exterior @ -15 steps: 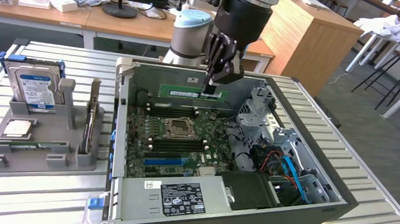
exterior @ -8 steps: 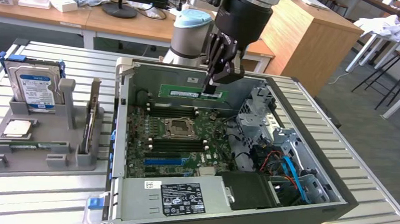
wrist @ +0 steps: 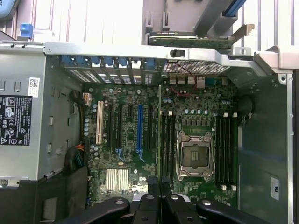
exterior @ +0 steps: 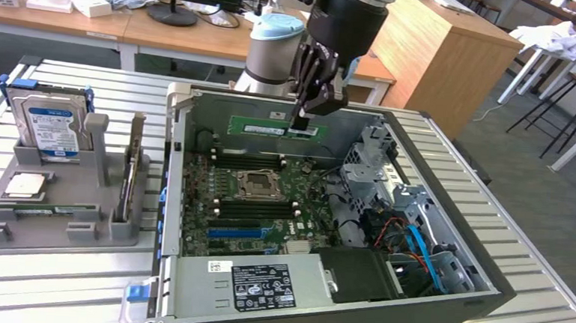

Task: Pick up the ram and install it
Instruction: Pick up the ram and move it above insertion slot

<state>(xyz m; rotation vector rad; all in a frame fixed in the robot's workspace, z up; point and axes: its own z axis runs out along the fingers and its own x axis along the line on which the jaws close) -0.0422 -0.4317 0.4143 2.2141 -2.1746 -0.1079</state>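
1. The gripper (exterior: 302,122) hangs over the far part of the open case (exterior: 174,199), fingers pointing down.
2. Its fingers are clenched on the ram (exterior: 270,128), pinching the stick's top edge near the end at the exterior view's right.
3. The ram is held level and on edge, its long side running left to right in the exterior view. Most of its length sticks out from the fingers toward that view's left.
4. The ram is in the air in front of the case's far wall, above the motherboard (exterior: 255,212), and is not seated in any slot.
5. In the wrist view the gripper (wrist: 160,184) shows closed, with the ram (wrist: 160,140) seen edge-on as a thin dark line. That line runs parallel to the memory slots (wrist: 168,135) and lies just beside them.
6. The CPU socket (exterior: 259,181) lies nearer than the ram, with slots on its far and near sides.
7. Well apart, at the exterior view's left, a grey holder (exterior: 64,227) on the slatted table (exterior: 540,297) carries a hard drive (exterior: 55,128) and a CPU chip (exterior: 26,184).
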